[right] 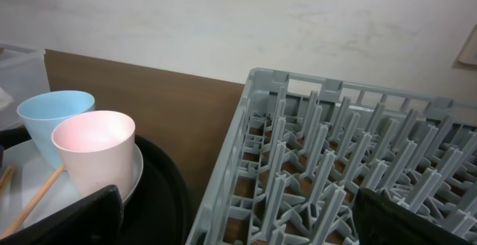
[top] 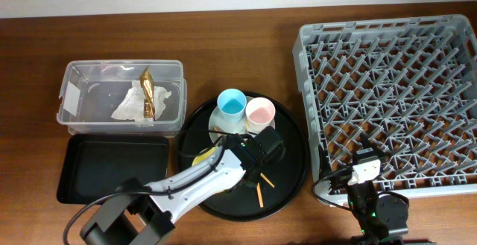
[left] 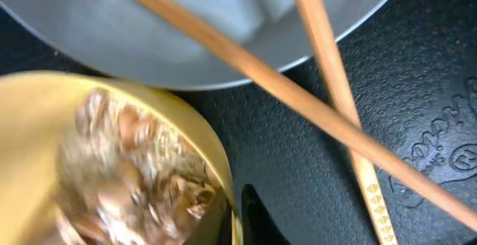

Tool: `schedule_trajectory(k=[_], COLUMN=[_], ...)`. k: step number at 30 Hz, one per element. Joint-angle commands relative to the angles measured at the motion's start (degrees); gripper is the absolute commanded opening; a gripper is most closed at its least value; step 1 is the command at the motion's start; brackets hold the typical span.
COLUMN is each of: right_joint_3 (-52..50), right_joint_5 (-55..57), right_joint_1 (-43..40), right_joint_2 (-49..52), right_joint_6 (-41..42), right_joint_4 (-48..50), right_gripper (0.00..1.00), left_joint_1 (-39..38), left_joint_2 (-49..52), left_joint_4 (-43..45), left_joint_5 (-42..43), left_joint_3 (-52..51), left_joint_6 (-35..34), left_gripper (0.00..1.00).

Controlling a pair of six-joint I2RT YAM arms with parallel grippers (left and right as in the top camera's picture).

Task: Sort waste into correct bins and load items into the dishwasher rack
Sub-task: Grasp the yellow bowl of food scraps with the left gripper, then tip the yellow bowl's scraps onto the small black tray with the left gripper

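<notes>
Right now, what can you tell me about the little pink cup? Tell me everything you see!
The pink cup is small, pale pink and plain, with a smooth matte look like plastic. It stands upright, mouth up, and looks empty. It sits on the pale round plate on the big black tray, close beside the light-blue cup; whether they touch is unclear.
</notes>
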Motion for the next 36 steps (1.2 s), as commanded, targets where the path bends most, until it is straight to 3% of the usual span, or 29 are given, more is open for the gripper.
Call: schedule_trajectory(k=[1,6,9,14,17,19,24,25,30,36], right_joint_3=[-0.3,-0.3,-0.3,-0.3,-0.3,-0.3,-0.3,-0.3,-0.3,-0.3], right_joint_5=[0.5,0.5,0.5,0.5,0.5,0.5,0.5,0.5,0.5,0.5], right_joint_1=[-0.3,-0.3,-0.3,-0.3,-0.3,-0.3,-0.3,-0.3,-0.3,-0.3], right_joint_2=[-0.4,-0.4,-0.4,-0.4,-0.4,-0.4,-0.4,-0.4,-0.4,-0.4], right_joint_6=[0.5,0.5,0.5,0.5,0.5,0.5,0.5,0.5,0.5,0.5], right_joint_4=[-0.3,-0.3,-0.3,-0.3,-0.3,-0.3,-0.3,-0.3,-0.3,-0.3], right_gripper=[0.99,0.99,0.99,0.99,0.99,0.99,0.99,0.99,0.99,0.99], left_joint_1=[0.3,1.0,7.8,32.4,49.7,56.3,70.7,77.1,96.7,101.3], left_joint_2=[-0.1,-5.9,-9.8,-18.0,-21.5,-23.1,-26.9,-28.2,-28.4,-28.4], left_joint_4=[-3.3,-17.3,-23.1,-23.5,-22.5,-19.1,-4.0,1.4,9.1,3.8], left_joint_5=[-2.1,-6.2,-4.3,10.1,24.3,32.6,46.9,56.1,78.1,89.4], left_joint_3=[1.6,13.8,19.0,19.0,18.6,15.5,-1.5,-7.1,-18.0,-18.2], left_joint_6=[0.3,1.9,5.2,13.5,20.4,21.2,21.4,21.4,27.8,31.3], left_gripper=[0.00,0.00,0.00,0.00,0.00,0.00,0.00,0.00,0.00,0.00])
